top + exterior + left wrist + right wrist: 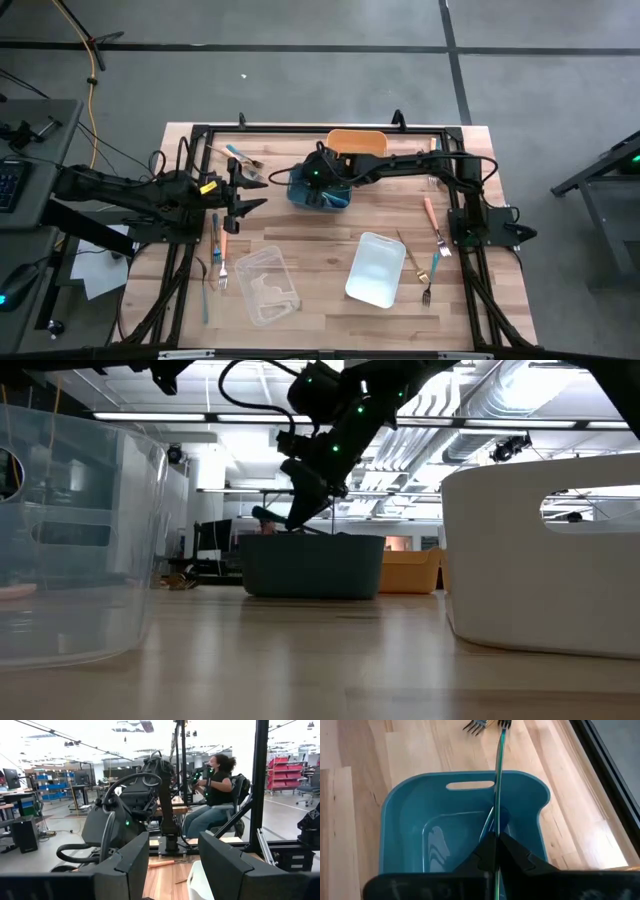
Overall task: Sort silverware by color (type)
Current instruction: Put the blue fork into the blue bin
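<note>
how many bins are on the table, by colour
teal bin: 1
orange bin: 1
white bin: 1
clear bin: 1
total: 4
The right gripper holds a teal-handled utensil above the teal bin; the left gripper waits open at the table's left side.

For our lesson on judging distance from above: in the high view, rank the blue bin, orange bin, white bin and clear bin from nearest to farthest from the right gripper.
1. Blue bin, directly beneath the right gripper.
2. Orange bin, just behind, at the table's far edge.
3. White bin, toward the near right.
4. Clear bin, near left; roughly level with white, too close to call.
</note>
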Robot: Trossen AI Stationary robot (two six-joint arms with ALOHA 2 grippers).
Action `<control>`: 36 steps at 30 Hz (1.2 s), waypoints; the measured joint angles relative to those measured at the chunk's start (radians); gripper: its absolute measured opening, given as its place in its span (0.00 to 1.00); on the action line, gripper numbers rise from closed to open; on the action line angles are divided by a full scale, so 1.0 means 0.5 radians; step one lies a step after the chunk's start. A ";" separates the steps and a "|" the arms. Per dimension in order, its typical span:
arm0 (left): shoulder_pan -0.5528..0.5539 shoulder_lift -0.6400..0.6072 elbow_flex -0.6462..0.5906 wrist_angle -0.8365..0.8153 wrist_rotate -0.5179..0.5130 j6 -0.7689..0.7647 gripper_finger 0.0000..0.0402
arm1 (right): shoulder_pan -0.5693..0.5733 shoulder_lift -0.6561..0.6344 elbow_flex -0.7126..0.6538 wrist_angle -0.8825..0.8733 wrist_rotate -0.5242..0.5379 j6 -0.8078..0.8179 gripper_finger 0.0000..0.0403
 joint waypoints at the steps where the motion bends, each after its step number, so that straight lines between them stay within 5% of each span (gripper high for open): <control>1: 0.000 0.000 0.000 0.001 0.000 0.000 0.41 | 0.000 0.000 0.000 0.000 0.000 0.001 0.01; 11: 0.000 0.000 0.000 0.000 -0.001 0.000 0.41 | 0.000 0.000 0.000 -0.010 -0.083 0.011 0.07; 25: -0.001 0.001 -0.002 -0.048 -0.001 -0.001 0.40 | 0.048 -0.306 -0.031 -0.390 -0.121 -0.051 0.35; 31: -0.001 0.001 -0.002 -0.048 -0.002 -0.001 0.40 | 0.136 -0.744 -0.534 -0.215 -0.083 0.110 0.37; 36: 0.000 0.009 -0.002 -0.081 -0.002 -0.016 0.40 | 0.230 -1.163 -1.118 0.463 -0.036 0.284 0.36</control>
